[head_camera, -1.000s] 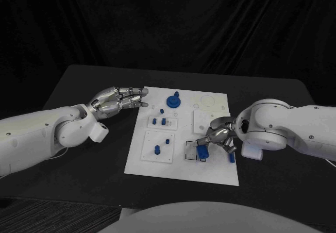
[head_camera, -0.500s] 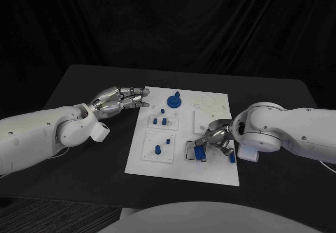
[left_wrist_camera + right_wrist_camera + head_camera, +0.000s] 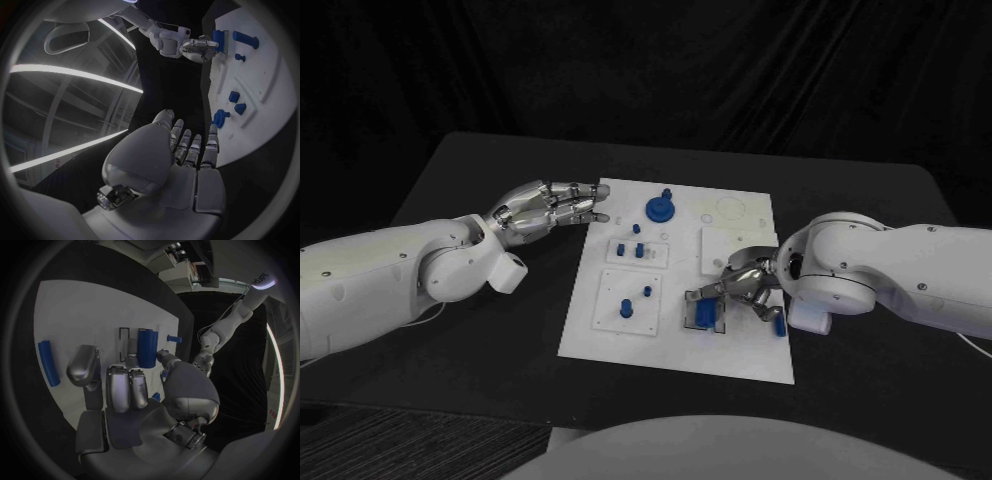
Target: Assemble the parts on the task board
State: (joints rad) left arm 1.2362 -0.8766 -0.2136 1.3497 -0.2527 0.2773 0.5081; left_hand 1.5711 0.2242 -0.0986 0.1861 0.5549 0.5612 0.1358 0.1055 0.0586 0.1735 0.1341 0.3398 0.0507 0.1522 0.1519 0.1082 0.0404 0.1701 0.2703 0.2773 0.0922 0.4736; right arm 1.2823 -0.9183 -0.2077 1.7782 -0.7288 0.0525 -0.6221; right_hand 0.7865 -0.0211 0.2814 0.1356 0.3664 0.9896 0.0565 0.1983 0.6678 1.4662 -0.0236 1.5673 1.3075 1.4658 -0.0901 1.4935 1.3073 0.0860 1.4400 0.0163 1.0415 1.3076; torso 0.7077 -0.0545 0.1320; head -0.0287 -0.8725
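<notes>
Head view: a white task board (image 3: 678, 345) lies in the middle of a black table (image 3: 473, 170), with its long sides running from the near edge toward the far edge. The left hand (image 3: 548, 208) hovers over the table just beside the board's far left corner, its fingers held out nearly straight and holding nothing, fingertips pointing toward the board. The right hand (image 3: 740, 283) rests low over the board's right side, near the right edge of the board; its fingers are bent down around a blue block (image 3: 708, 314) that sits in a black-outlined rectangular slot (image 3: 692, 311) on the board, though it is not clear whether the fingers actually grip the block or only touch it. A long blue bar (image 3: 777, 322) lies on the board's right margin just beside this hand. Toward the far end of the board stands a round blue disc with a knob (image 3: 658, 208). Nearer the middle a raised white plate carries two small blue pegs (image 3: 636, 249), and a second raised plate closer to the near edge holds a blue cylinder (image 3: 625, 310) with a small peg beside it. In the right wrist view the hand (image 3: 128, 385) has its fingertips at the near end of the upright blue block (image 3: 147, 347), with the blue bar (image 3: 47, 362) lying well apart on the board.
</notes>
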